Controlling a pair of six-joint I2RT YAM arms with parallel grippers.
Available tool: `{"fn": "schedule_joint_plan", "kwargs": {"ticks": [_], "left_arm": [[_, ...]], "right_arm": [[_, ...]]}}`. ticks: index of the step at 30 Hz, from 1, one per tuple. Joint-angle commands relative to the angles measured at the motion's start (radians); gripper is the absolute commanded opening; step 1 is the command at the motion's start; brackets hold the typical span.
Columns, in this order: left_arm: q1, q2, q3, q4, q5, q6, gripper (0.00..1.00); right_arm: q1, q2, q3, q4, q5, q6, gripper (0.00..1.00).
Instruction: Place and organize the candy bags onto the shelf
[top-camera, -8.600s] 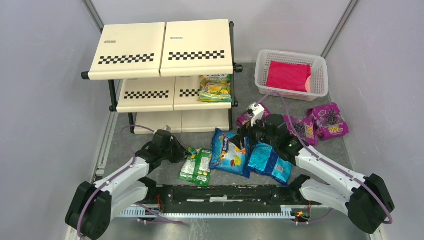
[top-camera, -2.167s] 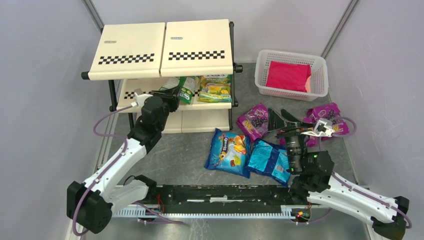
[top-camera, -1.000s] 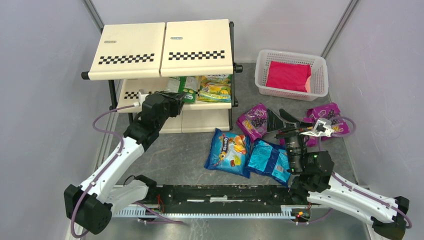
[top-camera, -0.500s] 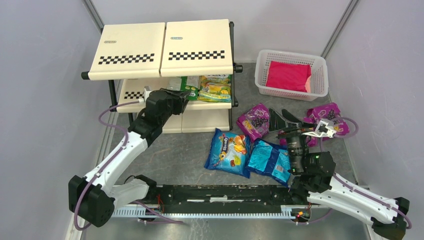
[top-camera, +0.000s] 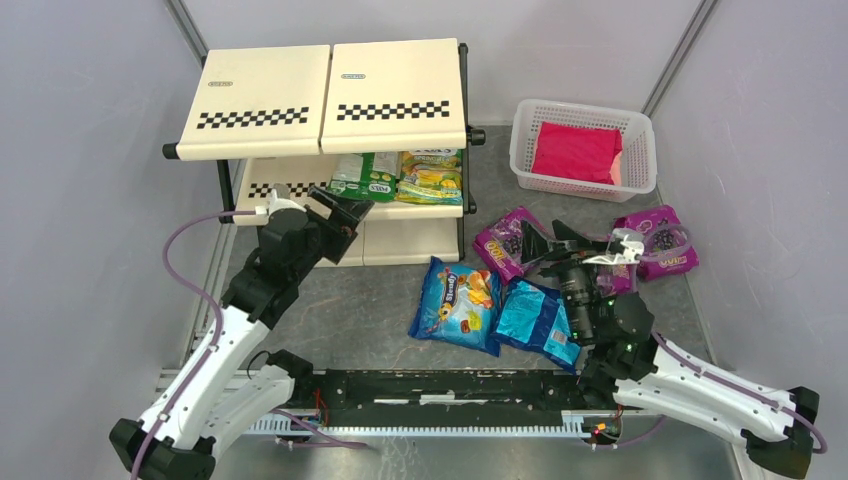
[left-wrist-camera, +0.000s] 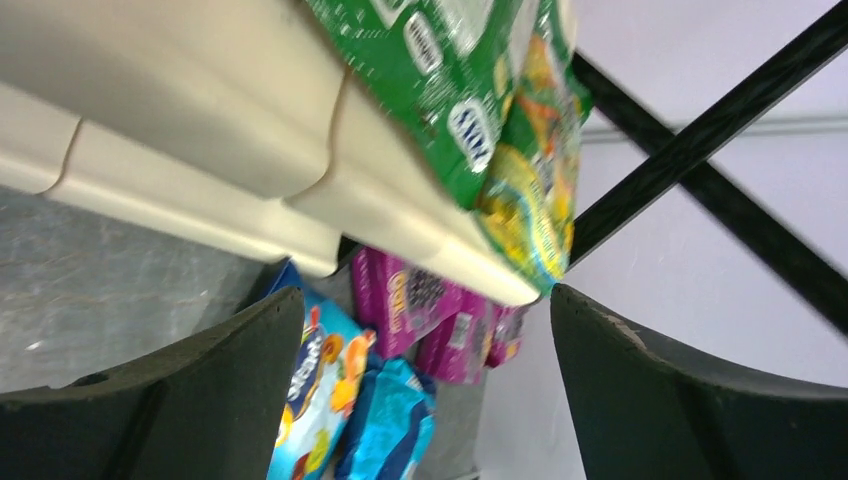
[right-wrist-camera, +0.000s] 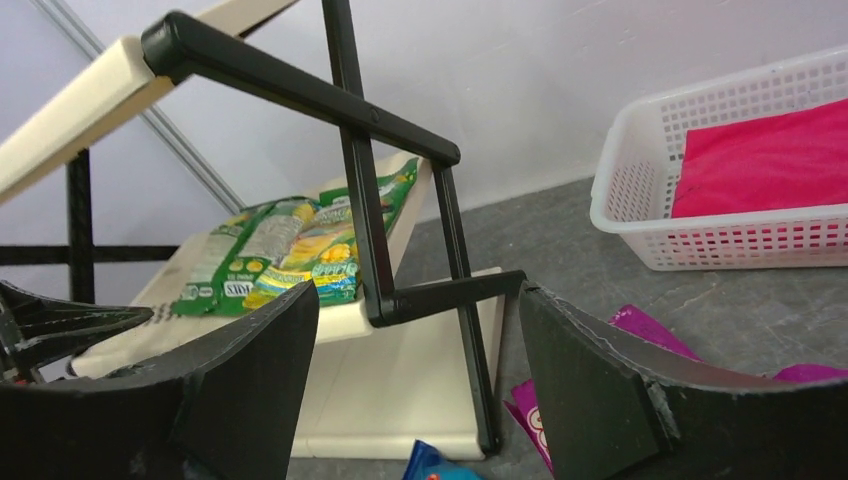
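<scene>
The cream shelf (top-camera: 265, 90) stands at the back left. Two green-yellow candy bags (top-camera: 365, 178) (top-camera: 432, 177) lie side by side on its middle tier. My left gripper (top-camera: 342, 208) is open and empty, just in front of that tier. In the left wrist view the nearer green bag (left-wrist-camera: 470, 100) overhangs the tier's edge above the open gripper (left-wrist-camera: 425, 400). Two blue bags (top-camera: 458, 305) (top-camera: 535, 325) lie on the floor mid-table. Purple bags (top-camera: 505, 240) (top-camera: 660, 240) lie to the right. My right gripper (top-camera: 548, 240) hangs open and empty over them.
A white mesh basket (top-camera: 520, 140) with a red packet (top-camera: 575, 150) stands at the back right. In the right wrist view the shelf's black frame (right-wrist-camera: 365, 200) stands ahead of my gripper (right-wrist-camera: 415, 390), with the basket (right-wrist-camera: 640, 210) to the right. Grey walls close both sides.
My left gripper has opened, let go of the green bag on the middle tier and drawn back from the shelf. The right arm has shifted slightly left.
</scene>
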Motion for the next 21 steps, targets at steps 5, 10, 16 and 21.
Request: {"fn": "schedule_joint_plan", "kwargs": {"ticks": [5, 10, 16, 21], "left_arm": [[0.001, -0.094, -0.105, 0.042, 0.244, 0.36, 1.0], [0.0, -0.092, -0.172, 0.116, 0.471, 0.505, 1.0], [-0.001, -0.023, -0.289, 0.217, 0.673, 0.521, 1.0], [-0.035, 0.028, -0.371, 0.308, 0.683, 0.461, 1.0]], "right_arm": [[0.001, 0.106, 0.146, -0.382, -0.119, 0.024, 0.81], [0.0, 0.119, 0.02, -0.409, -0.219, 0.11, 0.82], [0.001, 0.224, -0.044, -0.431, -0.324, 0.171, 0.83], [-0.002, 0.317, -0.041, -0.443, -0.343, 0.18, 0.83]]}}
